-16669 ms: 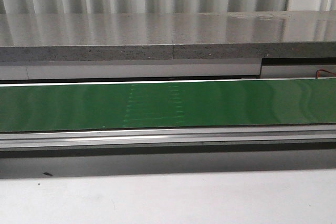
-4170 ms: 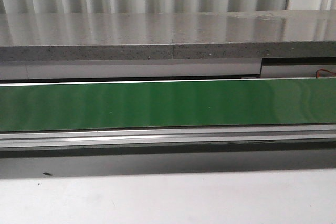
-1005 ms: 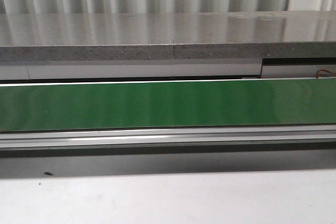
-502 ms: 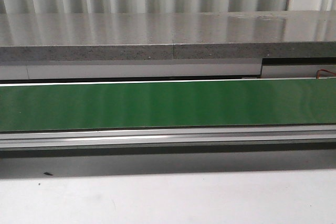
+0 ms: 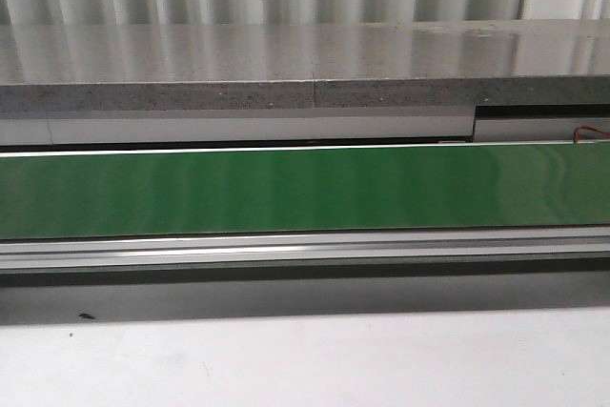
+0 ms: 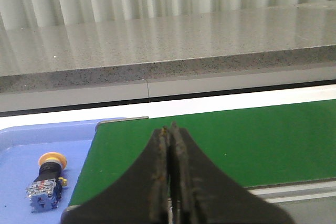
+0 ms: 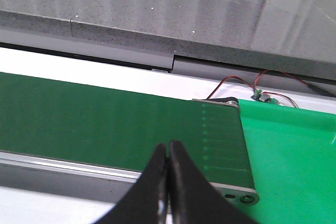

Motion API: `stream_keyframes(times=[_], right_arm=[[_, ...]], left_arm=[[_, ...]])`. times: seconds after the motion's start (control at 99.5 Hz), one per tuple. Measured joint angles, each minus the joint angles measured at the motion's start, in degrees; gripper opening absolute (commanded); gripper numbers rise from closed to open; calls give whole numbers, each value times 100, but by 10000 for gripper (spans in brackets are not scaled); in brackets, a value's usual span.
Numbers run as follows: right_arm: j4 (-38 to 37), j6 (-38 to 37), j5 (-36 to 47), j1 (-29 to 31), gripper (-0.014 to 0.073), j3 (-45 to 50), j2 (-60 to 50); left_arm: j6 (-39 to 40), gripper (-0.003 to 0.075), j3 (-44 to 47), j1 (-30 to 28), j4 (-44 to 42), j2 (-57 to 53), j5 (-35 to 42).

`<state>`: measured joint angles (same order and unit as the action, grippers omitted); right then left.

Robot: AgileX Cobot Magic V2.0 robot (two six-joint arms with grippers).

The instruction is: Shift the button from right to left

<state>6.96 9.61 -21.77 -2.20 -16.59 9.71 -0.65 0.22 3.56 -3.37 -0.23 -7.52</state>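
The button (image 6: 46,178), with a yellow-orange cap, black collar and blue-grey base, lies on its side in the blue tray (image 6: 21,145) beyond the left end of the green conveyor belt (image 6: 236,140). It shows only in the left wrist view. My left gripper (image 6: 169,128) is shut and empty, over the belt's left end, to the right of the button. My right gripper (image 7: 168,144) is shut and empty, over the belt's near edge close to its right end. Neither gripper shows in the front view.
The green belt (image 5: 305,188) runs across the front view with a metal rail (image 5: 305,250) in front and a grey stone ledge (image 5: 305,64) behind. A bright green tray (image 7: 294,156) lies past the belt's right end, with red and black wires (image 7: 247,85) behind it.
Faint dotted seam marks on the belt seen long ago are gone from the front view. Nothing else differs over the last second.
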Motion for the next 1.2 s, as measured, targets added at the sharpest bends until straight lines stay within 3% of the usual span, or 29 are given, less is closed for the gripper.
stream_keyframes(times=[0.844, 1.005, 1.196], right_arm=[[-214, 8, 17, 0, -68, 37, 0], [-330, -95, 660, 0, -68, 385, -30], [-856, -783, 1602, 0, -68, 966, -225]], left_arm=[[0, -21, 0, 0, 0, 0, -10], [0, -21, 0, 0, 0, 0, -12], [0, -20, 0, 0, 0, 0, -12]])
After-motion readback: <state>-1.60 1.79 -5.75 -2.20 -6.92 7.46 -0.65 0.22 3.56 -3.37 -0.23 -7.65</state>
